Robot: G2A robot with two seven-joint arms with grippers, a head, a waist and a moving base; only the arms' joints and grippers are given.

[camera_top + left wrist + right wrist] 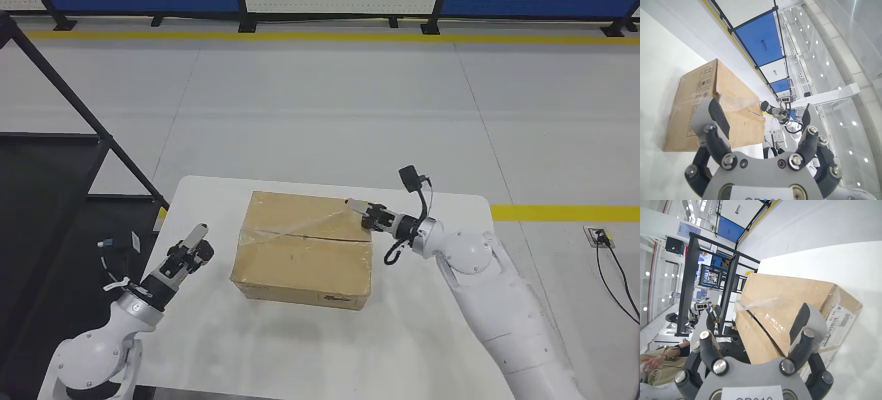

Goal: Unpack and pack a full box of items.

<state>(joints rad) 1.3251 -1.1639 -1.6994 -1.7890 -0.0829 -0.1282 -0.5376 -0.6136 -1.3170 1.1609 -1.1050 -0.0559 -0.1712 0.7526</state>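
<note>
A brown cardboard box [305, 250] stands shut in the middle of the white table [430, 330]. Clear tape [761, 302] runs along its top seam, wrinkled and lifted at one end, and the seam gapes slightly. My right gripper [366, 214] sits at the box's right top edge by the seam, open; in its own view the gripper [753, 323] has one finger [806, 321] over the box top [783, 289]. My left gripper [196, 246] hovers over the table left of the box, open and empty, a short gap away; in its own view the gripper [762, 117] faces the box's end [702, 106].
A black metal frame [70, 170] stands off the table's left side. Bare tabletop lies in front of the box and at both ends. A yellow floor line [565, 213] runs beyond the table's right edge.
</note>
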